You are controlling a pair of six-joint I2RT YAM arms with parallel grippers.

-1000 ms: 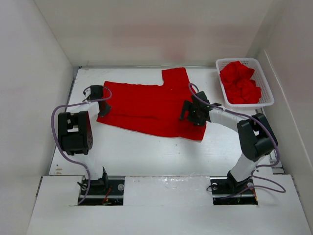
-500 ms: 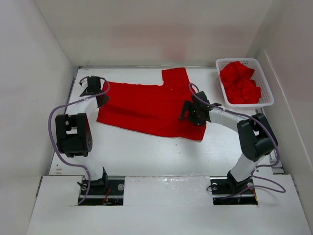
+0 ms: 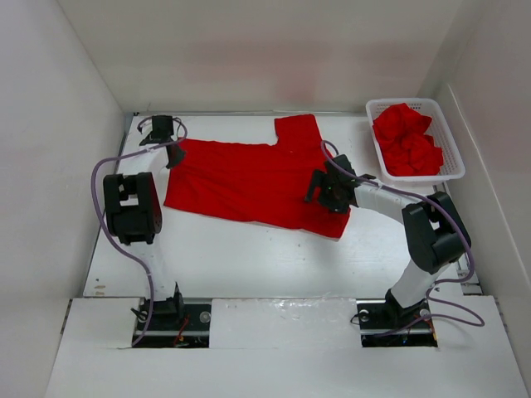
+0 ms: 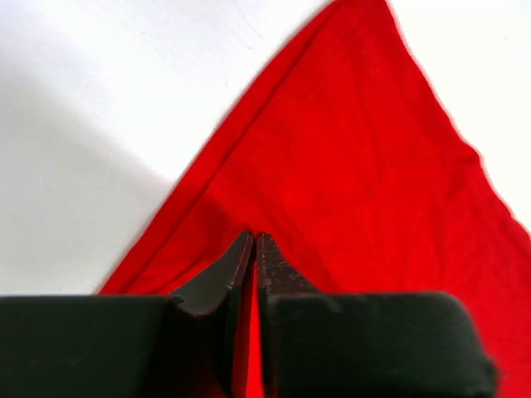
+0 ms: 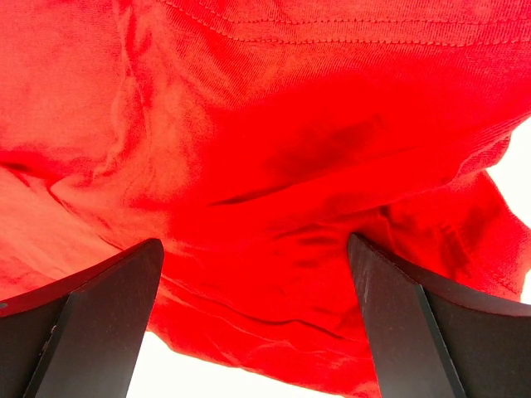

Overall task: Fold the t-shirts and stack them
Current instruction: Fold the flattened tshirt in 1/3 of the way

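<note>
One red t-shirt [image 3: 249,178] lies spread flat on the white table, a sleeve pointing to the back. It fills the right wrist view and part of the left wrist view [image 4: 357,166]. My left gripper [image 3: 174,154] is at the shirt's far left corner, and its jaws [image 4: 253,239] are shut with red cloth pinched between them. My right gripper [image 3: 315,191] is over the shirt's right part, and it [image 5: 255,242] is open wide just above the wrinkled cloth. More red t-shirts [image 3: 406,139] lie crumpled in the basket.
The white mesh basket [image 3: 452,143] stands at the back right of the table. White walls enclose the table on the left, back and right. Bare table [image 3: 249,265] lies between the shirt and the arm bases.
My left gripper has moved away from me toward the back left corner. The right arm has not moved.
</note>
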